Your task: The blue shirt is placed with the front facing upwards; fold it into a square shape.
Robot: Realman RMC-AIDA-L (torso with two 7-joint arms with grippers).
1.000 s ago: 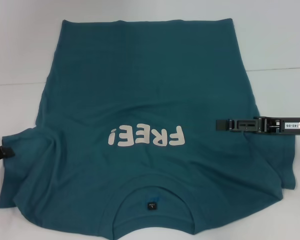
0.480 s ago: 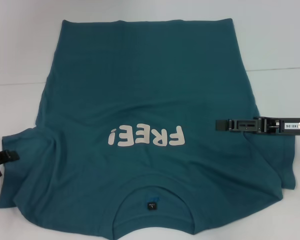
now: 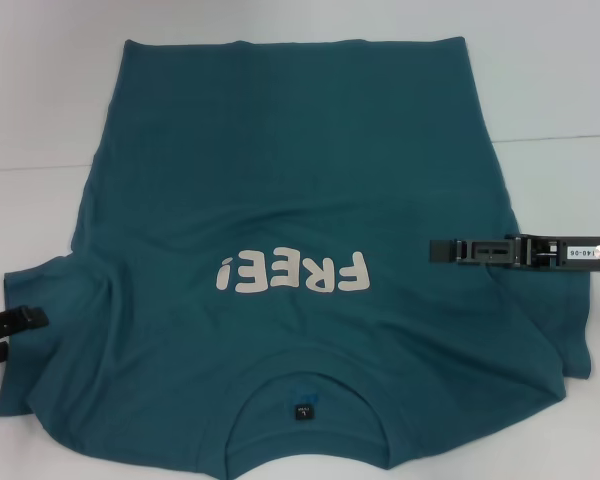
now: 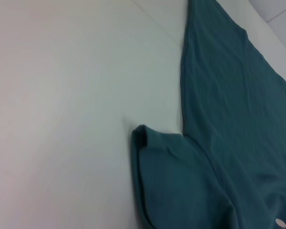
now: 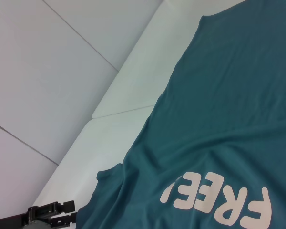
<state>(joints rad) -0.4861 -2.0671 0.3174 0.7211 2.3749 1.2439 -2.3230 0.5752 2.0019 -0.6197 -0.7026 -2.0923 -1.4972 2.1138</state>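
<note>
Left hand (image 3: 5,330) is seen at the left edge of the desk (image 3: 40,100), just beside the tip of the left sleeve, its dark fingers wide apart with nothing between them; the right hand (image 3: 442,250) is held level above the right side of the blue shirt (image 3: 280,180), and whether its fingers are spread or pressed together cannot be told. One shirt is laid flat on the white desk, front up, with the white "FREE!" print (image 3: 292,273) across the middle, the collar nearest the robot and the hem at the far end. Bare desk is left open along the left side, the far edge and the right side of the shirt.
</note>
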